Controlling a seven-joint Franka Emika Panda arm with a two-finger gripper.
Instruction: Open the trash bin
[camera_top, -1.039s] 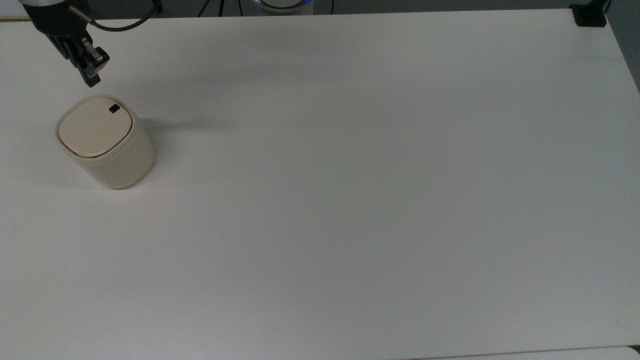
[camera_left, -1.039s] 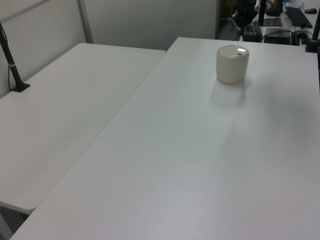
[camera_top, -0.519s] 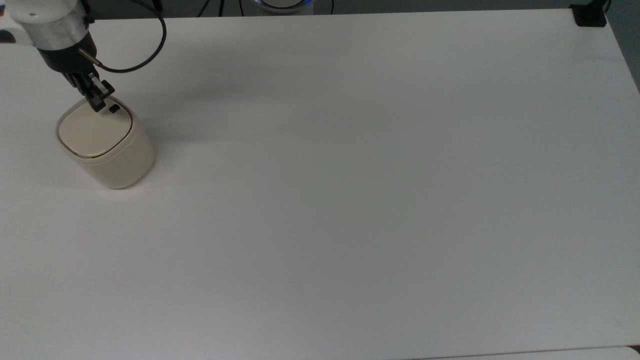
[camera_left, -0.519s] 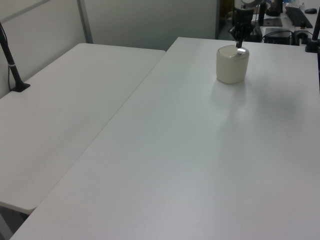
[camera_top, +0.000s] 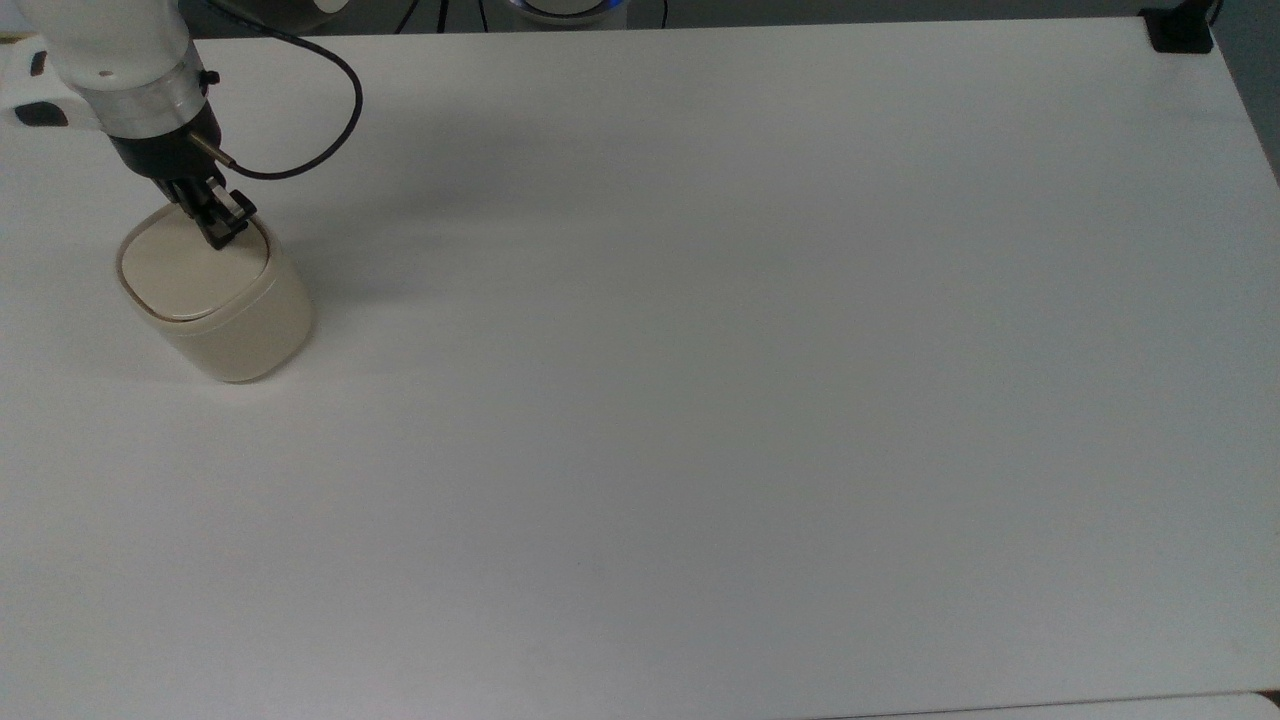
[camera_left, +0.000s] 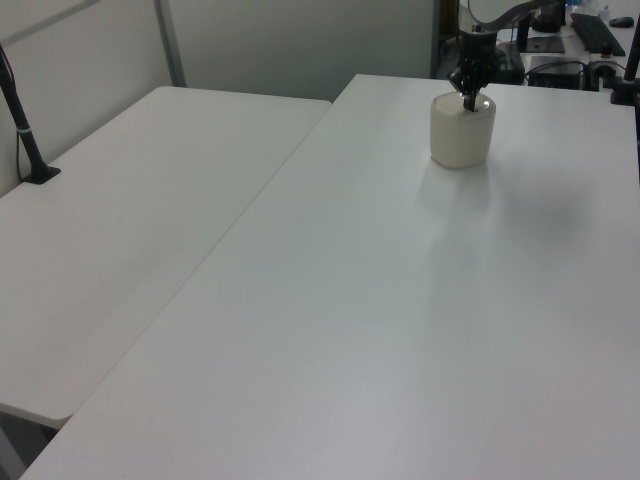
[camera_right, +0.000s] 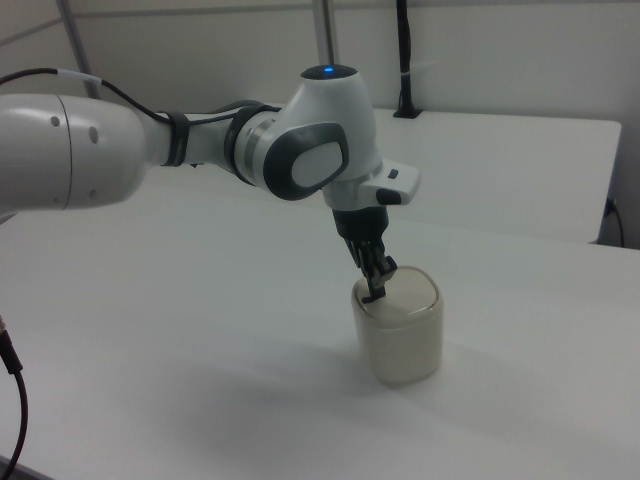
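— Position of the trash bin (camera_top: 215, 300)?

— Placement on the white table (camera_top: 700, 400) is recorded near the 10 o'clock corner of the top view. In the left view the trash bin (camera_left: 462, 131) is seen toward 1 o'clock, and in the right view it (camera_right: 400, 335) is seen slightly toward 4 o'clock from centre. The bin is stood upright, and its flat lid (camera_top: 190, 270) is seen lying level with the rim, not raised.

— Position of the gripper (camera_top: 222, 228)?

— The gripper is located over the lid, at the lid's 1 o'clock corner in the top view. In the right view the gripper (camera_right: 376, 286) is pointed downward, with its tip shown at the lid edge at the lid's 9 o'clock side; in the left view the gripper (camera_left: 469, 96) is shown at the top of the bin. Contact with the lid appears to be made, though pressure cannot be confirmed.

— State of the fingers?

— The fingers are seen drawn close together, with no gap visible between them and nothing gripped.

— Other items?

— A black cable (camera_top: 320, 120) is looped from the wrist across the table surface. A second white table (camera_left: 130, 210) is seen at 9 o'clock in the left view, with a black stand (camera_left: 25, 130) at its far edge.
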